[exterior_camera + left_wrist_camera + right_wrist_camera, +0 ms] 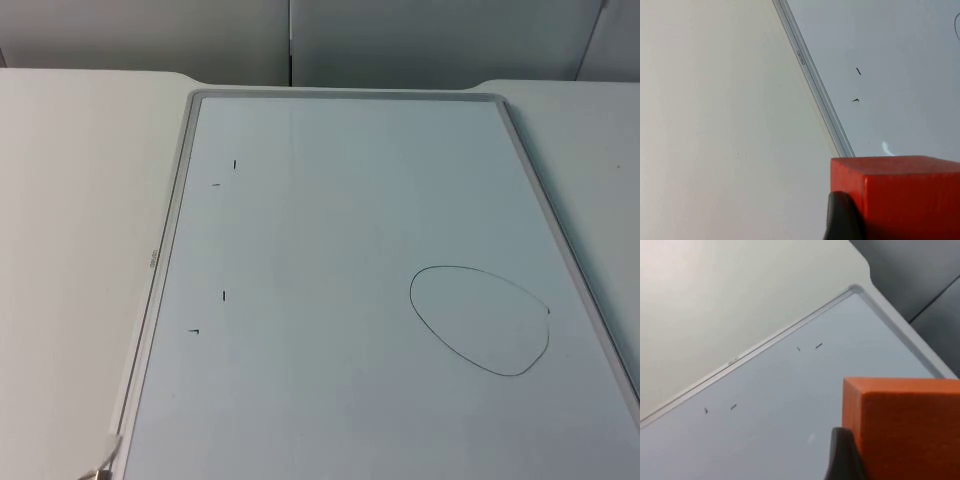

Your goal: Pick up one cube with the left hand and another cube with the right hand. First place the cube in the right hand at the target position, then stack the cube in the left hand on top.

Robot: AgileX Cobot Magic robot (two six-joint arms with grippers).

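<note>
A: Top view, item one: whiteboard [340, 280] on the table [70, 200], one drawn oval [480, 320] as the target, four small pen ticks [235, 164].

B: Left wrist view?

A: One red cube [910, 195], held in the left gripper [900, 220], a fingertip [842, 220] pressed to its side, above the board's frame [812, 80].

B: Right wrist view?

A: One orange cube [910, 425], clamped in the right gripper [900, 460] over the board.

B: Count: two cubes, one target. Handling?

A: My judgement: the right goes first, lowering the orange cube flat inside the oval before releasing; the left waits clear, then squares red on top.
</note>
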